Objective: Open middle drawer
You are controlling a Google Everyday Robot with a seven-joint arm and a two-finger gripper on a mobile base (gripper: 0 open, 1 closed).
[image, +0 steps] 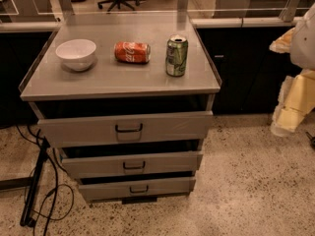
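A grey metal cabinet stands in the middle of the camera view with three drawer fronts stacked one under another. The middle drawer point(162, 162) is the mid-sized front, with a small black loop handle point(134, 166) at its centre. A dark gap shows above it. My gripper point(291, 109), cream-coloured, hangs at the right edge of the view. It is far to the right of the cabinet, well above the height of the top front, and touches nothing.
The top drawer point(74, 129) is the widest front and the bottom drawer point(98, 190) the narrowest. On the cabinet top point(123, 80) stand a white bowl point(76, 54), a red can on its side point(132, 52) and an upright green can point(176, 55). Black cables point(37, 191) lie on the floor at left.
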